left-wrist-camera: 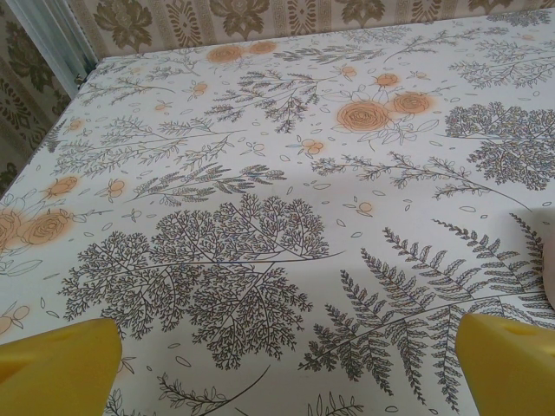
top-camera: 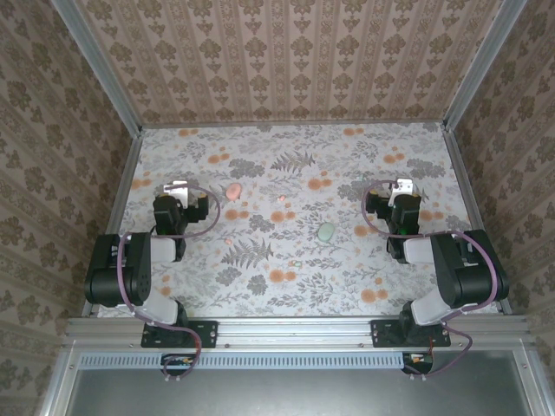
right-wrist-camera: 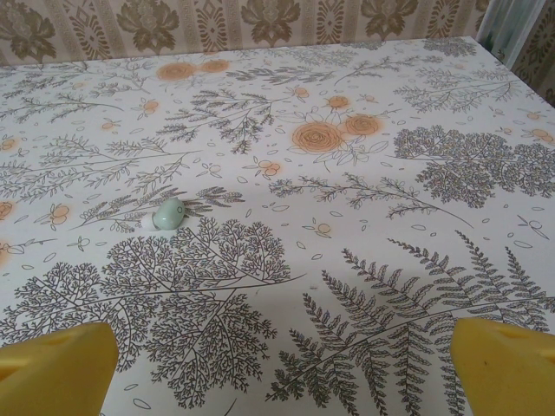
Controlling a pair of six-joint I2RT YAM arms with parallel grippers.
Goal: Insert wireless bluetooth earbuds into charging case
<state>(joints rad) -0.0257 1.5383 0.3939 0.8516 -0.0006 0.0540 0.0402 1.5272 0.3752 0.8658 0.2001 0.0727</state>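
Gaping left end effector (top-camera: 178, 186), right end effector (top-camera: 403, 185) likewise, pink case (top-camera: 233, 191), green case (top-camera: 325, 231) between

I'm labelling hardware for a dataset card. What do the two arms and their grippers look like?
The left arm and right arm pair black joint housings with pale grey links, on black base plates. A purple cable loops along each. The left gripper and right gripper have black bodies with silvery brackets from above; the wrist cameras show blunt yellow fingers.
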